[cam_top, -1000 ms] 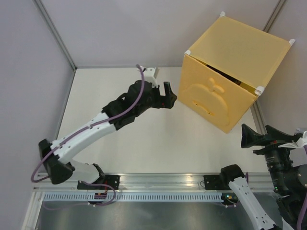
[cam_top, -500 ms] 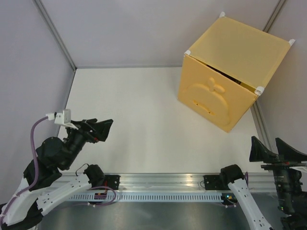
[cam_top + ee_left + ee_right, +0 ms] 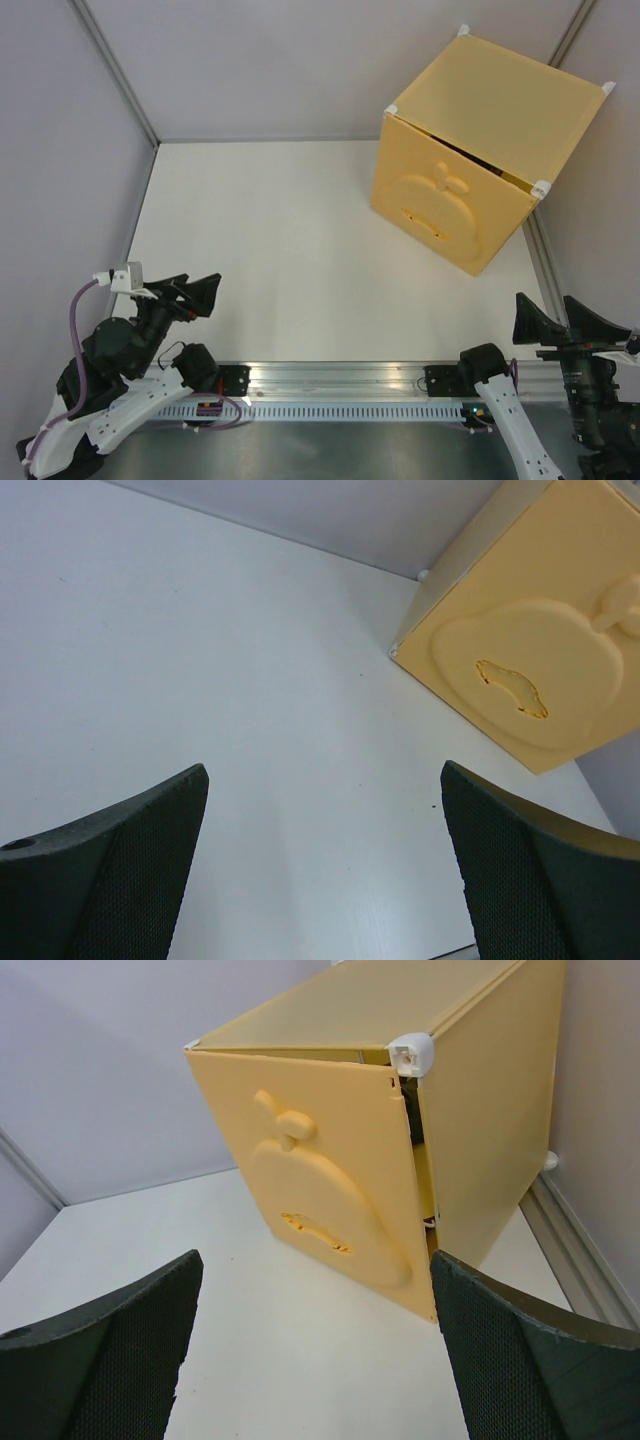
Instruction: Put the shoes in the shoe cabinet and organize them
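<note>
The shoe cabinet (image 3: 500, 100) is set at the far right corner of the bench (image 3: 280, 220), with its door (image 3: 320, 1190) seen slightly ajar. The left pincer (image 3: 190, 292) and the right pincer (image 3: 545, 308) are both held apart and empty at the near edge, well apart from it.

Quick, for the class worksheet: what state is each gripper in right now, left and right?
Left gripper: open, holding nothing.
Right gripper: open, holding nothing.

Bright, even light, only a faint soft shadow beside the shoe cabinet (image 3: 480, 120), all views sharp.
</note>
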Controlling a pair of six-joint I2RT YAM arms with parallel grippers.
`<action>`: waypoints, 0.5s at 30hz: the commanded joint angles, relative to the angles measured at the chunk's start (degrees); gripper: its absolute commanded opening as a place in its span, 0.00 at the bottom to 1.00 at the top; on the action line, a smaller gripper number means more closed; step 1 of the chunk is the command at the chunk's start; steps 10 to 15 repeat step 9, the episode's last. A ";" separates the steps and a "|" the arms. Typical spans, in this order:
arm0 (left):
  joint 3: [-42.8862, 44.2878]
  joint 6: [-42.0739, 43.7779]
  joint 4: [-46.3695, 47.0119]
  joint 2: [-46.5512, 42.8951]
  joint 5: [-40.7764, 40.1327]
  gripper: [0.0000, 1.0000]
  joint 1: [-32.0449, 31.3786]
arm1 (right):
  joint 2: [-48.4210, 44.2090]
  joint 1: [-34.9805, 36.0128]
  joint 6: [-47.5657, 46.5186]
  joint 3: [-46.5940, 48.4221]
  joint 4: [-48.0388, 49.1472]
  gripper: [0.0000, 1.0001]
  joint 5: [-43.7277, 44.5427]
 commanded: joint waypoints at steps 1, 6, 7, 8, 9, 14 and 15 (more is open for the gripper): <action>-2.08 -0.48 -0.52 -1.60 -1.78 1.00 -0.02 | -0.88 0.30 0.53 -0.71 -0.77 0.98 -1.51; -3.14 -1.09 -0.78 -3.89 -2.04 1.00 -0.02 | -0.71 0.30 0.35 -1.50 -0.06 0.98 -1.86; -3.05 -1.10 -0.78 -3.80 -2.13 1.00 -0.02 | -0.79 0.30 0.27 -1.42 0.02 0.98 -1.60; -3.14 -1.18 -0.78 -3.80 -2.13 1.00 -0.02 | -0.71 0.30 0.09 -1.42 0.03 0.98 -1.60; -3.23 -1.18 -0.78 -3.63 -2.22 1.00 0.07 | -0.79 0.21 0.26 -1.33 0.03 0.98 -1.68; -3.23 -1.18 -0.78 -3.63 -2.22 1.00 0.07 | -0.79 0.21 0.26 -1.33 0.03 0.98 -1.68; -3.23 -1.18 -0.78 -3.63 -2.22 1.00 0.07 | -0.79 0.21 0.26 -1.33 0.03 0.98 -1.68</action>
